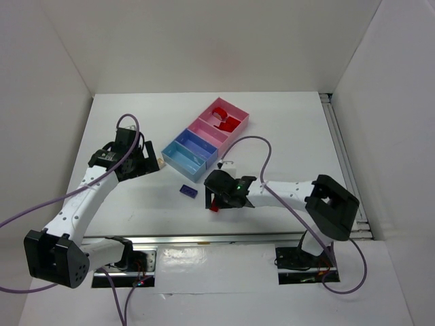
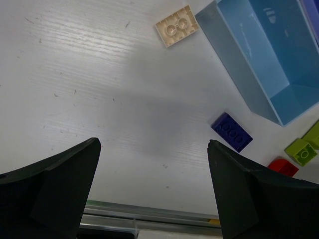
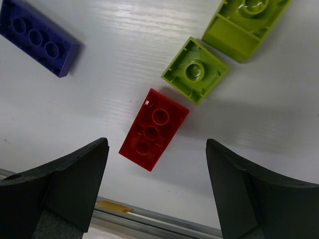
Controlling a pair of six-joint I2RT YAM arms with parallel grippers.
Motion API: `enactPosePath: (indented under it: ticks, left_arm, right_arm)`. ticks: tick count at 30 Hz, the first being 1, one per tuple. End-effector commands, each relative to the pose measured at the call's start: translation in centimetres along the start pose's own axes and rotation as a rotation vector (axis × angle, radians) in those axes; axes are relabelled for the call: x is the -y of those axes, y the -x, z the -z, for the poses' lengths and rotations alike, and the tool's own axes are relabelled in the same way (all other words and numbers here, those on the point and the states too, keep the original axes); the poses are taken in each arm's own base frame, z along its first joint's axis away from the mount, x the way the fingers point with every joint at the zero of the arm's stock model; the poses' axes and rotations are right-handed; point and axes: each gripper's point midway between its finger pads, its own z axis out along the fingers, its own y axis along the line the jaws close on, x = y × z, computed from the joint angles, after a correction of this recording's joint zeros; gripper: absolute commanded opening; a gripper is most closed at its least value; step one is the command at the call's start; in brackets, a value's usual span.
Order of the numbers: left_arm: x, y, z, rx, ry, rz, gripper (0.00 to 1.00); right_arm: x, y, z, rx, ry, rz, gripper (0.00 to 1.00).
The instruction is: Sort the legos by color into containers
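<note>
A red lego [image 3: 154, 129] lies upside down on the table just ahead of my open, empty right gripper [image 3: 157, 169]. Two lime-green legos [image 3: 195, 70] [image 3: 245, 21] lie beyond it and a purple-blue lego [image 3: 39, 37] to its left. In the top view the right gripper [image 1: 219, 199] hovers over the red lego [image 1: 214, 207], with the purple-blue lego [image 1: 188, 191] to the left. My left gripper [image 2: 153, 174] is open and empty; a tan lego [image 2: 177, 26] lies by the light blue tray [image 2: 234, 64]. The row of containers [image 1: 206, 139] holds red legos [image 1: 221, 117] in the far pink tray.
A metal rail [image 1: 224, 238] runs along the table's near edge, close behind both grippers. White walls enclose the table on the left, back and right. A cable [image 1: 262, 153] loops over the right arm.
</note>
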Motion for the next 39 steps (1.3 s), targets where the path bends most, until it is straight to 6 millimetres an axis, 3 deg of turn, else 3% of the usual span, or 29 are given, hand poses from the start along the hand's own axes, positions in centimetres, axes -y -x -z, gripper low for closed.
enactPosePath:
  ticks: [1,4,8,11,14,17,21,23,24,25,27,28,30,31,32,35,36,37,38,39]
  left_arm:
    - [1.1,1.7,1.3,0.057,-0.053,-0.007,1.00]
    - [1.1,1.7,1.3,0.057,-0.053,-0.007,1.00]
    - [1.1,1.7,1.3,0.057,-0.053,-0.007,1.00]
    - [1.1,1.7,1.3,0.057,-0.053,-0.007,1.00]
    - [1.1,1.7,1.3,0.057,-0.053,-0.007,1.00]
    - [0.9,1.7,1.3,0.062,-0.045,-0.006,1.00]
    - [0.6,1.4,0.6,0.047,-0.012,0.040,1.00]
    - [0.4,1.2,0.4,0.044,0.000,0.054,1.00]
    - [0.3,1.2,0.1,0.040,0.013,0.061,1.00]
    - [0.3,1.2,0.1,0.040,0.013,0.061,1.00]
    - [0.1,1.3,0.1,0.046,0.022,0.061,1.00]
    - [0.1,1.3,0.1,0.046,0.022,0.061,1.00]
    - [0.4,1.2,0.0,0.031,0.007,0.016,1.00]
    - [0.4,1.2,0.0,0.031,0.006,0.016,1.00]
    - [0.4,1.1,-0.3,0.021,0.012,0.014,1.00]
    - [0.3,1.6,-0.2,0.038,0.025,0.040,1.00]
    - [0.3,1.4,-0.4,0.029,0.030,0.038,1.00]
    - [0.7,1.1,-0.7,0.006,0.014,0.036,1.00]
    - [0.7,0.9,-0.9,-0.002,0.018,0.043,1.00]
    - [0.8,1.0,-0.6,-0.008,0.011,0.043,1.00]
  right_arm:
    - [-2.0,0.6,-0.2,0.013,0.023,-0.007,0.86]
    - [-1.7,0.1,-1.1,-0.001,0.005,0.009,0.80]
    - [-2.0,0.8,-1.5,0.020,-0.018,0.011,0.68]
    - [-2.0,1.0,-1.4,0.029,-0.045,0.025,0.48]
    - [-2.4,1.7,0.4,0.073,-0.061,0.043,0.35]
    - [-2.0,3.3,3.1,0.138,-0.065,0.037,0.35]
    - [-1.1,9.1,5.9,0.299,-0.106,0.038,0.35]
    - [0.7,13.3,6.3,0.367,-0.150,0.031,0.35]
    - [0.5,15.5,6.6,0.401,-0.146,0.018,0.35]
    - [2.0,17.8,6.1,0.427,-0.180,-0.005,0.35]
    - [1.8,22.3,6.5,0.498,-0.152,-0.011,0.35]
    - [3.2,24.5,6.3,0.522,-0.172,-0.040,0.35]
    - [3.5,26.9,4.4,0.524,-0.165,-0.028,0.36]
    - [3.9,29.4,4.8,0.553,-0.160,-0.055,0.36]
    - [4.1,30.0,3.0,0.540,-0.167,-0.060,0.36]
    - [3.7,34.1,2.4,0.597,-0.130,-0.062,0.37]
    - [4.2,34.2,0.0,0.566,-0.156,-0.059,0.37]
    - [3.4,36.4,0.7,0.601,-0.133,-0.074,0.37]
    - [4.0,37.3,0.1,0.603,-0.146,-0.085,0.37]
    - [4.3,36.6,-2.5,0.558,-0.171,-0.073,0.37]
